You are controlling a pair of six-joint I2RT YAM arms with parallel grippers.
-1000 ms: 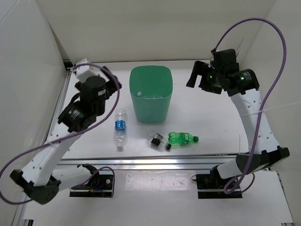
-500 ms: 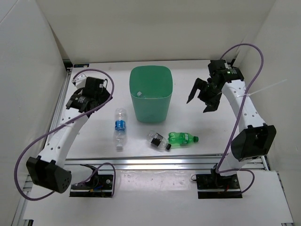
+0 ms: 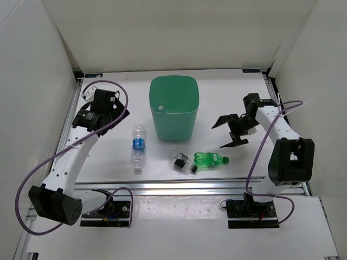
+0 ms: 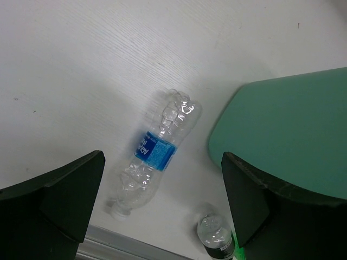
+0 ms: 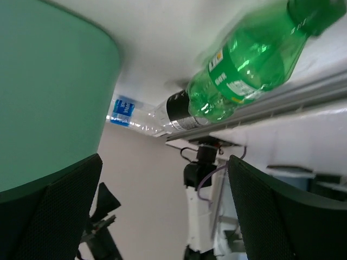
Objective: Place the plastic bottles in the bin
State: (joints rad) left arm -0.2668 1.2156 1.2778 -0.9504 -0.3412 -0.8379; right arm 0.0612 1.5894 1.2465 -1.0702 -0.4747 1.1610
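White table (image 3: 222, 97), green bin (image 3: 173, 120) upon it, white walls (image 3: 179, 32); aluminium front rail (image 3: 173, 187)

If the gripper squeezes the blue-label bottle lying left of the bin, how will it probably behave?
The blue-label bottle looks empty and dented, so it is probably light and may crumple when squeezed. It lies on its side on the smooth table, so a sideways push would likely roll it.
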